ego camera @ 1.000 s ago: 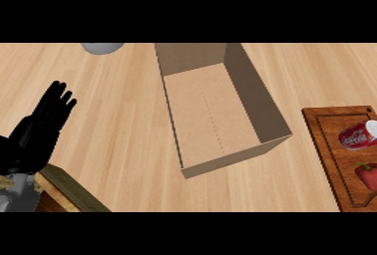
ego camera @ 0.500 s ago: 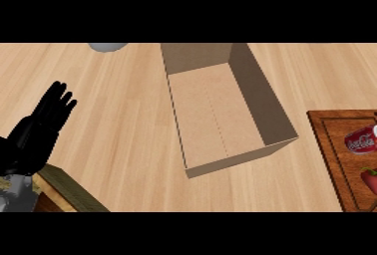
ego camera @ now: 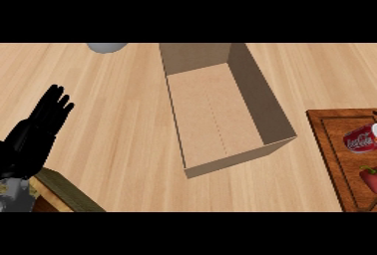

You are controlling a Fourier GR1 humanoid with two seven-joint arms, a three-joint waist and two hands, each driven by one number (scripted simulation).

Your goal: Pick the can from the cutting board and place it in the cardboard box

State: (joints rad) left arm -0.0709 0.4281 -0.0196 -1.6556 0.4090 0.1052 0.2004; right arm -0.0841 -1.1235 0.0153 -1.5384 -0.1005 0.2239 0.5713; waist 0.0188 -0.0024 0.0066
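Nothing of the task is done yet, judging by how things lie: the red can (ego camera: 360, 139) lies on its side on the cutting board (ego camera: 329, 149) at the right edge of the head view, partly cut off by the frame, and no hand touches it. The cardboard box (ego camera: 254, 94) stands open in the middle of the counter (ego camera: 117, 114), its floor bare, just left of the board with a strip of counter between them. The left hand (ego camera: 40, 129) shows at the lower left, fingers straight and together, holding nothing, resting well apart from both box and can. The right hand is not in view, so its state cannot be told. All of the work is left: reaching, grasping, lifting over the box's near wall and setting the can inside. A red vegetable (ego camera: 370, 174) lies just below the can on the board, which narrows the room for fingers on that side. A grey rounded object (ego camera: 107, 47) sits at the top edge, and a dark wooden thing (ego camera: 66, 191) at the lower left; both are away from the likely path.
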